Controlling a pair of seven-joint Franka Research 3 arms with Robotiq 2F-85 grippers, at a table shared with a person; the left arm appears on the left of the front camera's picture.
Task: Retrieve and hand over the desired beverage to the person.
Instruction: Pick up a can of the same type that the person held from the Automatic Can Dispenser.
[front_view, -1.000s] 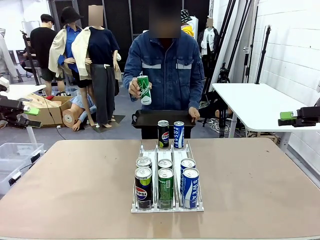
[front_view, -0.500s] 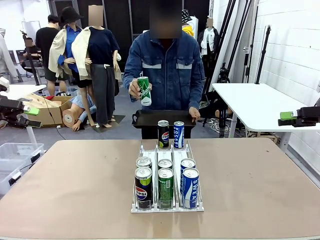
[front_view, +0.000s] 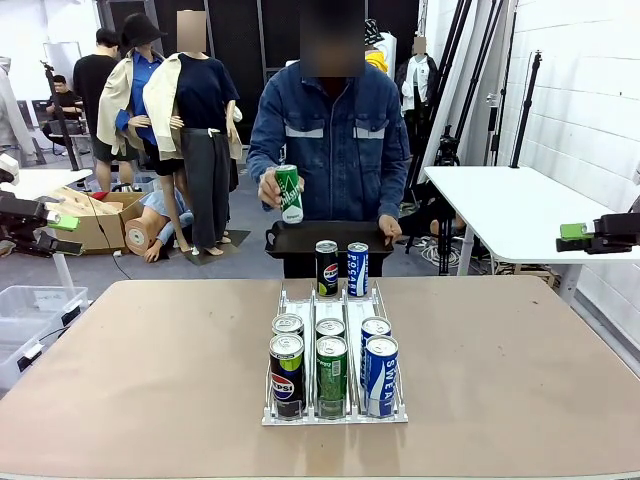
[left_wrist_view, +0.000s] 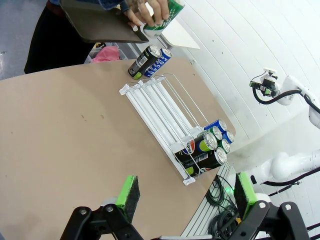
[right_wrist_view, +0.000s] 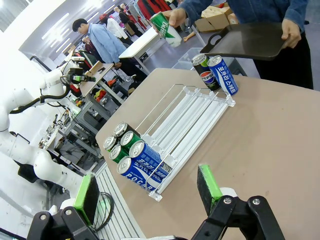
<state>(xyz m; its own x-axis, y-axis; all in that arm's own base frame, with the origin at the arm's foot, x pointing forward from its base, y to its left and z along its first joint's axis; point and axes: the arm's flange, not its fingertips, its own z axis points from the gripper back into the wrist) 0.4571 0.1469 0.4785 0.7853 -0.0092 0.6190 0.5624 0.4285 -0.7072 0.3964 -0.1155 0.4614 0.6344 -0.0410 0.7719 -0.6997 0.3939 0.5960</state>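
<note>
The person (front_view: 335, 130) in a blue denim jacket stands at the far side, one hand holding a green can (front_view: 288, 193) above a black tray (front_view: 325, 238) gripped by the other hand. A clear rack (front_view: 335, 305) on the table holds several cans: Pepsi, green and blue ones in the front rows, and a Pepsi can (front_view: 326, 268) and a blue can (front_view: 357, 269) stand just behind the rack. My left gripper (front_view: 60, 222) hovers off the table's left side, open and empty (left_wrist_view: 187, 194). My right gripper (front_view: 578, 231) hangs off the right side, also open and empty (right_wrist_view: 148, 192).
The brown table (front_view: 150, 360) has bare room on both sides of the rack. A white side table (front_view: 510, 205) stands behind my right arm. A clear bin (front_view: 30, 305) sits on the floor at the left. Other people stand far back.
The person has lowered the green can a little toward the tray. Both arms are still.
</note>
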